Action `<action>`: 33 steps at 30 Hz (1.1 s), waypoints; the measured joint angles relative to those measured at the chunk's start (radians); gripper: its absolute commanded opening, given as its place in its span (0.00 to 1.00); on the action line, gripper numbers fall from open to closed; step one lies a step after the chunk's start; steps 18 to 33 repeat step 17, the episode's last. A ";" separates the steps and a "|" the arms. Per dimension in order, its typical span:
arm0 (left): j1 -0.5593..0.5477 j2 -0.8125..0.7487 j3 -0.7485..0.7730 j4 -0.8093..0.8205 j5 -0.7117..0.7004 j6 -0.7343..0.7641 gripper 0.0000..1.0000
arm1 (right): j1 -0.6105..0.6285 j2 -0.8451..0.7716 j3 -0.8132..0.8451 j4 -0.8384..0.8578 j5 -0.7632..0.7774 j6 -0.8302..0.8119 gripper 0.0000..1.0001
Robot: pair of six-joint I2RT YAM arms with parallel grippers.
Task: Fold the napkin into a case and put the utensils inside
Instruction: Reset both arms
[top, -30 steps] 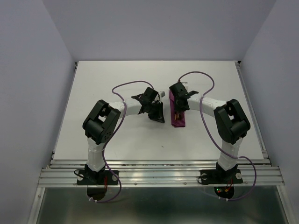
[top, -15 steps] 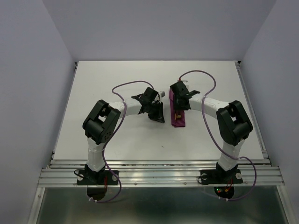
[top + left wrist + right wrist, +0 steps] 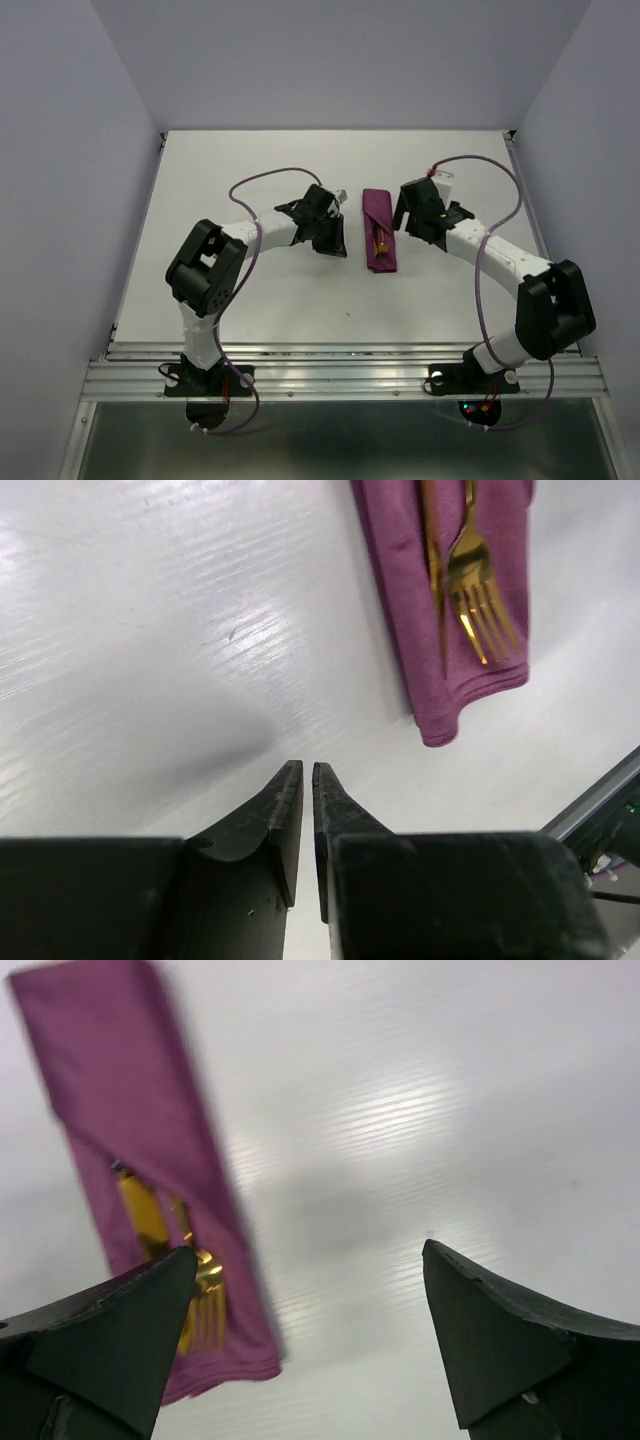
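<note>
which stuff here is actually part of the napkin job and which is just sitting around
Part of the job:
- the case, magenta cloth folded long and narrow
- the fork and the knife, gold ends showing on the case

Just there:
- the table
- the purple cables on the arms
- the metal rail at the near edge

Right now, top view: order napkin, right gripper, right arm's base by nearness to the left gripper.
1. napkin, just right of the left gripper.
2. right gripper, beyond the napkin.
3. right arm's base, at the near edge.
</note>
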 measured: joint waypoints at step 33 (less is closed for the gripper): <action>0.193 -0.494 -0.050 -0.060 -0.310 0.006 0.29 | -0.332 -0.369 -0.235 -0.003 0.200 0.161 1.00</action>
